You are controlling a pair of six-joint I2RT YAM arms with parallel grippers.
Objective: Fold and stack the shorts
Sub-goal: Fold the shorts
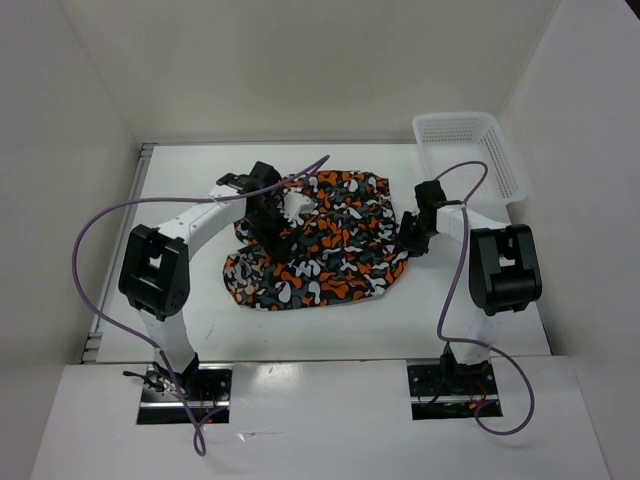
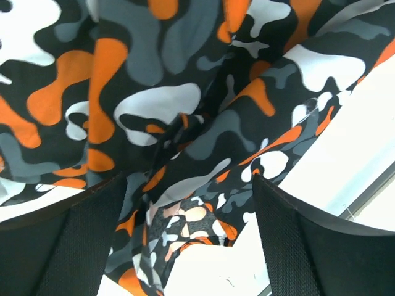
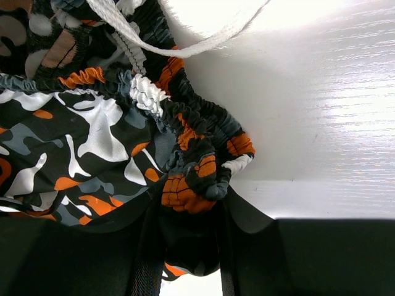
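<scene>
White lattice basket (image 1: 505, 165): shorts (image 1: 320, 250) lie outside it | left hand (image 2: 188, 185) spread over shorts | right hand (image 3: 185, 228) open around waistband (image 3: 185, 126)

A robotics lab: white panels (image 1: 300, 70) box in a tabletop (image 1: 330, 335) bearing two bolted arms (image 1: 155, 275) trailing purple cables (image 1: 85, 240).

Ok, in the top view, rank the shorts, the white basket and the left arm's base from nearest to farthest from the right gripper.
1. shorts: at the right gripper itself, the waistband between its jaws, the cloth spreading to its left.
2. white basket: beyond the gripper, in the far right corner.
3. left arm's base: at the near edge, on the left side.
</scene>
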